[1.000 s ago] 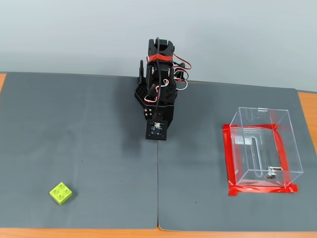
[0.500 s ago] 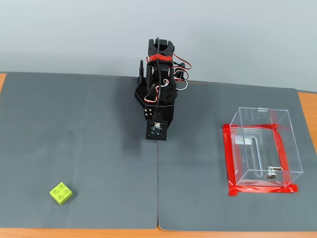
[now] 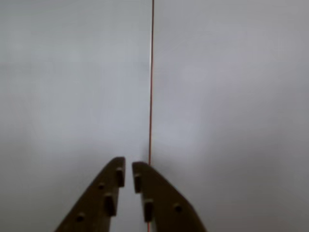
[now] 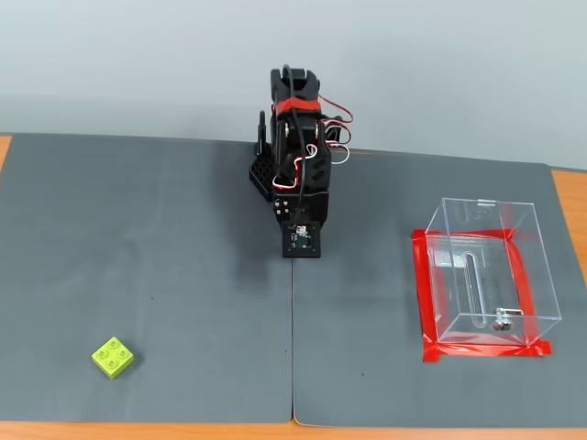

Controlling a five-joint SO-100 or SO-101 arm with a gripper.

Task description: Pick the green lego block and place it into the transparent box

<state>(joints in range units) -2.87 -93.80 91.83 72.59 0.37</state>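
The green lego block (image 4: pixel 112 357) lies on the grey mat at the front left of the fixed view, far from the arm. The transparent box (image 4: pixel 486 275) stands at the right, with red tape (image 4: pixel 425 298) around its base and a small metal piece inside. The arm (image 4: pixel 298 174) is folded up at the back middle, between the two. In the wrist view my gripper (image 3: pixel 129 166) has its fingers almost touching with nothing between them, over bare mat. Neither the block nor the box shows in the wrist view.
Two grey mats (image 4: pixel 165 238) cover the table and meet at a seam (image 4: pixel 293 348) running from the arm to the front edge. A thin red line (image 3: pixel 151 77) runs up the middle of the wrist view. Orange table edge (image 4: pixel 569 192) shows at the right.
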